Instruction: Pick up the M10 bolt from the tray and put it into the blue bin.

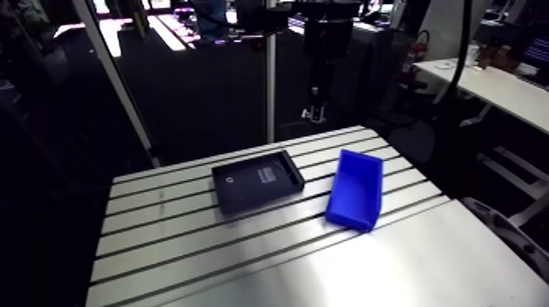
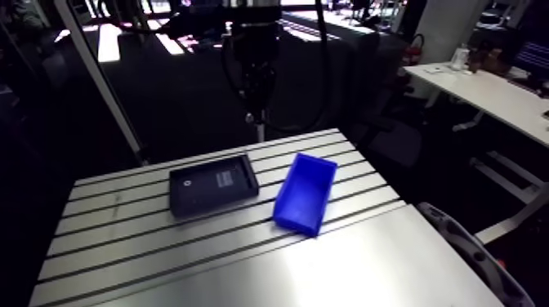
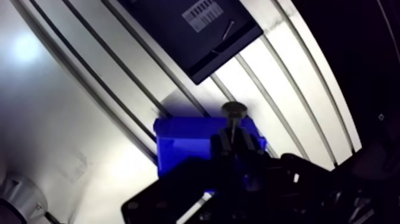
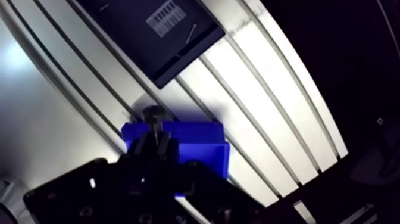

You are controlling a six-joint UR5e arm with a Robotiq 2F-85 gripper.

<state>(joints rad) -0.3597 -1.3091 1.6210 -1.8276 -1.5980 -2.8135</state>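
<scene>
Well, the pincer [image 3: 236, 141] is clamped on the M10 bolt [image 3: 234, 110] (head sticking out), hanging over the blue bin [image 3: 178, 134] beside the tray [image 1: 243, 193].

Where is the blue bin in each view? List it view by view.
Arm view: blue bin right of centre, beside the black tray.
Wrist view: under the tool, which grips the bolt.
Shared landmark: the tray's white label.

From the arm view the table [image 1: 245, 245] is overlooked obliquely; tray [image 1: 237, 196] and blue bin [image 1: 358, 184] are shared with the close, downward wrist view.
</scene>
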